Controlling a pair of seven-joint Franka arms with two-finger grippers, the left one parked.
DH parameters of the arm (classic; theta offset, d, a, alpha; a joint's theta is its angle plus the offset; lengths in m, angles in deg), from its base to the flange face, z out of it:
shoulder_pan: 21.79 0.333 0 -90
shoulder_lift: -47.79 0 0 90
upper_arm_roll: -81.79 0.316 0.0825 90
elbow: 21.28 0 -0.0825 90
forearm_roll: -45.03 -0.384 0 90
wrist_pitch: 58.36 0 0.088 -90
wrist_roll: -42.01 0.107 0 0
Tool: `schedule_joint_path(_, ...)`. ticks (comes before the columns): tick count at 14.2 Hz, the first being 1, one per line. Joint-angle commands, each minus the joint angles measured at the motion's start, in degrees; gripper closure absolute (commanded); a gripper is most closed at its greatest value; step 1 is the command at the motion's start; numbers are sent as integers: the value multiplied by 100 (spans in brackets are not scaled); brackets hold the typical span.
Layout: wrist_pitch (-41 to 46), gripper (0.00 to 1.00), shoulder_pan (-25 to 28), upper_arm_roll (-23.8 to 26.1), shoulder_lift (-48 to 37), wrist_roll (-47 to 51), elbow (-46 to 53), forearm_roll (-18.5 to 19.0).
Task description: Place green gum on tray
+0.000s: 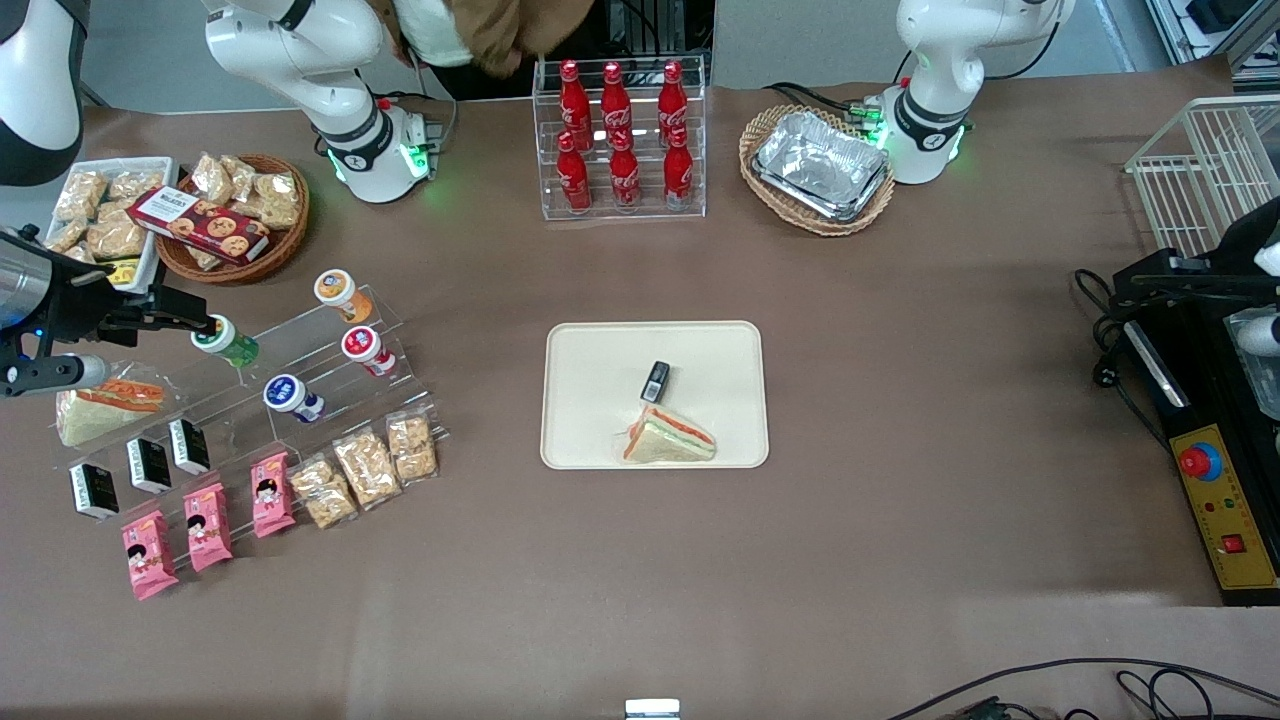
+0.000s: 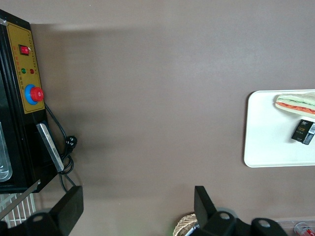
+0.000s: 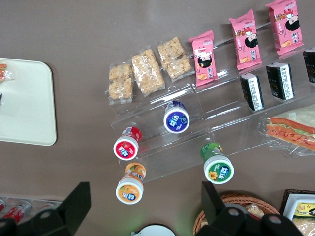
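Observation:
The green gum (image 1: 226,341) (image 3: 216,164) lies on the top step of a clear stepped stand (image 1: 300,385), at the working arm's end of the table. My right gripper (image 1: 190,312) (image 3: 142,206) hovers above that step, open and holding nothing. The gum's white-rimmed lid sits close by one finger (image 3: 212,202), outside the gap. The cream tray (image 1: 585,350) (image 3: 27,108) (image 2: 266,142) lies mid-table, well apart from the stand. A wrapped sandwich (image 1: 668,440) and a small black pack (image 1: 655,380) rest on it.
An orange bottle (image 3: 131,184), a red-lidded bottle (image 3: 127,145) and a blue-lidded bottle (image 3: 176,118) share the stand. Snack bags (image 1: 365,468), pink packets (image 1: 208,525) and black packs (image 1: 148,465) line its lower steps. A wicker basket (image 1: 235,215) and a sandwich (image 1: 105,405) flank the gripper.

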Motion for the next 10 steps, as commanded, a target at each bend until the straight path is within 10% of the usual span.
schedule_joint_path(1, 117, 0, -38, -6, 94, -73, 195, 51)
schedule_joint_path(10, -93, 0, -109, -391, -319, -1185, -560, 420)
